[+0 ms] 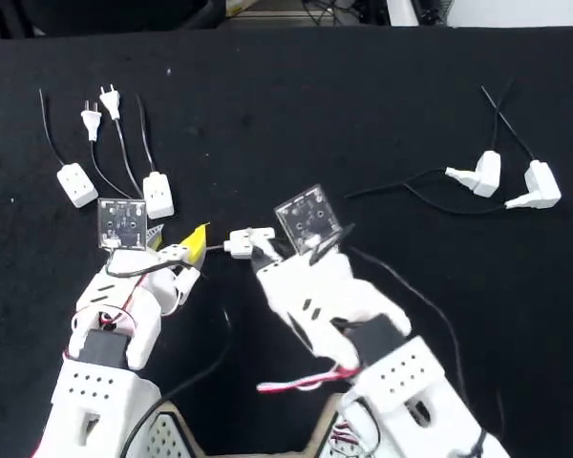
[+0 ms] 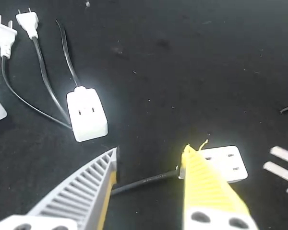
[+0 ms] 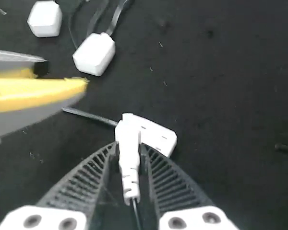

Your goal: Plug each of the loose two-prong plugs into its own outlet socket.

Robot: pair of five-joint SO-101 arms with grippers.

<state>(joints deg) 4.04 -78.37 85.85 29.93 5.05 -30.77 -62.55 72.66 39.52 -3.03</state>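
My right gripper (image 3: 129, 149) (image 1: 259, 252) is shut on a white two-prong plug (image 3: 127, 158) at mid-table. The plug's head is in the air above a small white outlet socket (image 3: 156, 136) (image 2: 226, 163); in the left wrist view its prongs (image 2: 282, 162) stand just apart from the socket. My left gripper (image 2: 150, 155) (image 1: 186, 252) is open, its fingers either side of this socket's black cable (image 2: 144, 182). Two more sockets (image 1: 158, 196) (image 1: 76, 184) and two loose plugs (image 1: 91, 119) (image 1: 109, 98) lie at the far left.
Two white sockets, each (image 1: 477, 175) (image 1: 540, 186) with a plug in it, and their black cords lie at the far right. The table (image 1: 296, 105) is covered in black. Thin black cords trail from the left sockets and plugs.
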